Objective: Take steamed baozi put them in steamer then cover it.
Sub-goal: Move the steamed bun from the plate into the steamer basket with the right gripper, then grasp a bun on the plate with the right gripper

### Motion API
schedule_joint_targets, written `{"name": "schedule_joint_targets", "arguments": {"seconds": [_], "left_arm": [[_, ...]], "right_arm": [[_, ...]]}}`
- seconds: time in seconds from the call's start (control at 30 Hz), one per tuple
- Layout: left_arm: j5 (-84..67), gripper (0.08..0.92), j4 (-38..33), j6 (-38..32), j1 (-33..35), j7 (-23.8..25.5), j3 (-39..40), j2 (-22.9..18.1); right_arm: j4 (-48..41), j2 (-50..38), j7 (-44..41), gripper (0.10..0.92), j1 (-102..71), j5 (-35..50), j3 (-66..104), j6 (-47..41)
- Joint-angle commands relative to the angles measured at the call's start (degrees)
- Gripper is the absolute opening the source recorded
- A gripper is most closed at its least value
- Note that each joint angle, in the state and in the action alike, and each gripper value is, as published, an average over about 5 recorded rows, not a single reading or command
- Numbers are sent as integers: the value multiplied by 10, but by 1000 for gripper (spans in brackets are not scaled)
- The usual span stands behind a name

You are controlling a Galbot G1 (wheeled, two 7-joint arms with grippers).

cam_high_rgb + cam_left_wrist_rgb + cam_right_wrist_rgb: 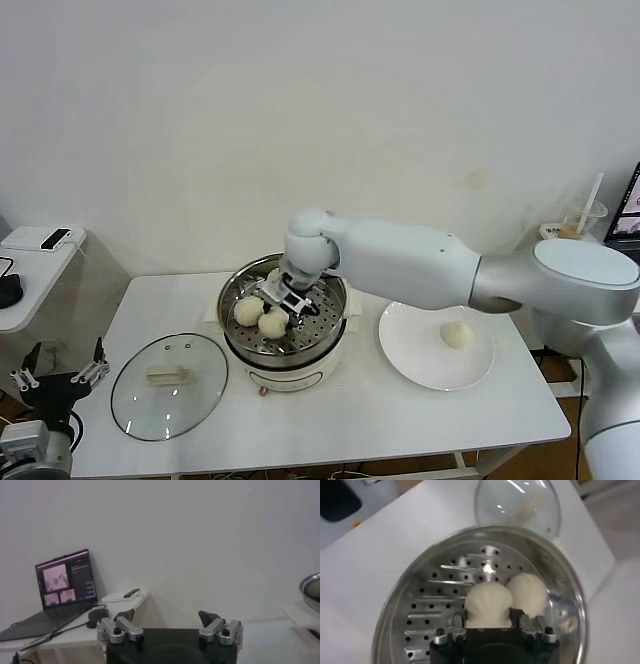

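Waiting near left: left gripper [60,372] hangs off the table's near left corner, fingers spread wide and empty.
Lid: round clear glass with a metal rim and a cream bar handle, the lid [168,390] lies flat on the white table [400,420], just left of the steamer; covering is not yet done.
Plate: flat, glossy white plate [410,365] right of the steamer, carrying one last bun [457,335], smooth, pale and domed.
Steamer: shiny steel steamer [300,350] on a cream base at mid-table, its tray flat and dotted with round holes.
Buns inside: two loose buns sit on the tray, one touching the one being placed; both look soft and matte.
Right gripper: right gripper [489,615] reaches down into the steamer, clenched on the held bun [489,600], whose sides dent slightly under the fingers.
Progress: judged past halfway; left to do are letting go of this bun, fetching the last one, and covering.
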Motion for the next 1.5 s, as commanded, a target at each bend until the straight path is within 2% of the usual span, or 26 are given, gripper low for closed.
{"name": "schedule_joint_targets", "arguments": {"seconds": [0.03, 0.43, 0.53, 0.73, 0.83, 0.93, 1.13, 1.3, 1.5], "left_arm": [[0, 823, -1, 0, 0, -1, -2, -3], [0, 823, -2, 0, 0, -1, -1, -2], [0, 823, -2, 0, 0, -1, -2, -1], [0, 823, -1, 0, -3, 0, -2, 3], [0, 823, 0, 0, -4, 0, -1, 6], [0, 823, 4, 0, -6, 0, -1, 10], [0, 823, 8, 1, -9, 0, 1, 20], [0, 823, 9, 1, -11, 0, 8, 24], [0, 823, 6, 1, -12, 1, 16, 29]], "right_arm": [[26, -6, 2, 551, -2, -40, -21, 90], [51, -30, -7, 557, 4, -32, -21, 86], [49, -32, -5, 607, 9, -30, -17, 85], [31, -38, -2, 773, 22, -16, 6, 74], [18, -48, 1, 814, 29, -7, 26, 46], [7, -65, 3, 822, 32, 6, 53, -17], [7, -138, -2, 823, 56, 82, 84, -169], [55, -243, 2, 823, 59, 101, 74, -207], [102, -378, -5, 823, 11, 66, 88, -199]]}}
